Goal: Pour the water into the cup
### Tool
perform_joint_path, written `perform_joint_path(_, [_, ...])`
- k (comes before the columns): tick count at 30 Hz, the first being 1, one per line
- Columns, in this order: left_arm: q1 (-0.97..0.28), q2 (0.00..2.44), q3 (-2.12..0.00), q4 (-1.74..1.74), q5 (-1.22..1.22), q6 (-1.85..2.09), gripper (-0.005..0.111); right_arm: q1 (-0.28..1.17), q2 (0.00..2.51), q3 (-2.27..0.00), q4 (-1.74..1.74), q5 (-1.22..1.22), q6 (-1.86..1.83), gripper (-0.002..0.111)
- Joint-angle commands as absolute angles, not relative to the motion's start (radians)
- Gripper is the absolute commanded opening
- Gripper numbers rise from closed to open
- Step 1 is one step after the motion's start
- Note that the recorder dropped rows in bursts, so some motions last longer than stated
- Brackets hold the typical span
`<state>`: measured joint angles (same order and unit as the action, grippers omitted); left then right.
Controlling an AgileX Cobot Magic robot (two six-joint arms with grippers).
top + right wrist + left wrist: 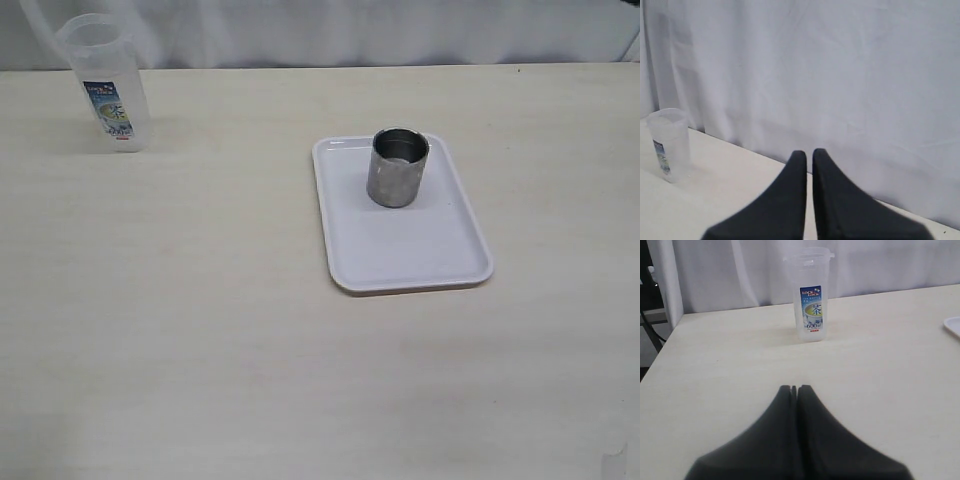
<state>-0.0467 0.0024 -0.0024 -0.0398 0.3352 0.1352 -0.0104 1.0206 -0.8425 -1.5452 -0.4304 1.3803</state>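
A tall translucent plastic container (105, 85) with a blue-and-white label stands upright at the table's far left; its water is hard to make out. It also shows in the left wrist view (810, 295) and the right wrist view (670, 145). The shiny steel cup (398, 166) stands upright on a white tray (410, 250) right of centre. My left gripper (796, 388) is shut and empty, well short of the container. My right gripper (809, 152) is shut with a thin slit between the fingers, empty, facing the curtain. Neither gripper shows in the exterior view.
A white curtain (350, 30) hangs behind the table's far edge. The table's left edge (660, 350) lies well left of the container, with dark gear beyond it. The tray's corner (952, 326) shows in the left wrist view.
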Motion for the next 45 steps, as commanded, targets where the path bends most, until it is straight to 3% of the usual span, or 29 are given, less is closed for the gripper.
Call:
perform_joint_path(1, [-0.045,0.0,0.0,-0.038,0.323,0.13,0.0,-0.014,0.855,-0.704,-1.523,-0.416,1.402,0.004])
perform_joint_path(11, [-0.045,0.0,0.0,-0.038,0.323,0.13,0.0,-0.014,0.508,-0.425,-1.523,-0.423,1.587,0.004])
perform_joint_path(18, [-0.045,0.0,0.0,-0.038,0.323,0.13,0.0,-0.014,0.362,-0.382,-1.527,-0.42,1.61,0.004])
perform_joint_path(37, [-0.045,0.0,0.0,-0.038,0.323,0.13,0.0,-0.005,0.275,-0.38,-1.527,-0.401,1.602,0.004])
perform_joint_path(45, [-0.045,0.0,0.0,-0.038,0.323,0.13,0.0,-0.005,0.275,-0.35,-1.258,-0.412,1.256,0.004])
